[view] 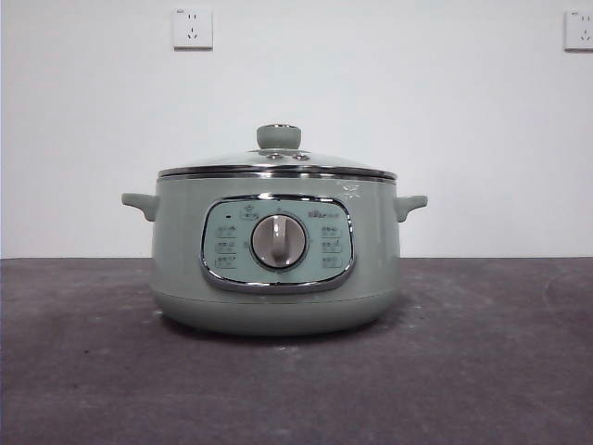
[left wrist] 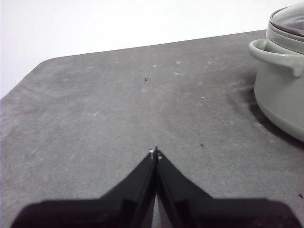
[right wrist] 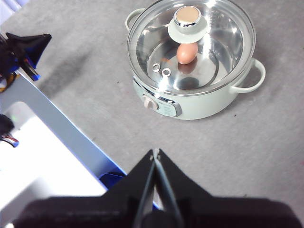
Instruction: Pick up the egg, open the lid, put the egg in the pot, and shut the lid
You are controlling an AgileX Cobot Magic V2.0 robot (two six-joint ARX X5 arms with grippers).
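Observation:
The sage-green pot (view: 276,278) stands in the middle of the dark table with the glass lid (view: 276,165) seated on its rim. Seen from above in the right wrist view, the egg (right wrist: 187,53) lies inside the pot (right wrist: 204,104) under the lid (right wrist: 213,42), partly behind the lid's knob (right wrist: 188,21). My right gripper (right wrist: 156,153) hangs high above the table, well clear of the pot, jaws shut and empty. Low over bare table, my left gripper (left wrist: 155,152) is shut and empty too, with the pot (left wrist: 282,90) off to one side of it.
The grey table (view: 482,371) ends at a white wall carrying two power sockets (view: 192,27). In the right wrist view the other arm's black gripper (right wrist: 26,45) and a white frame (right wrist: 57,156) show beside the table.

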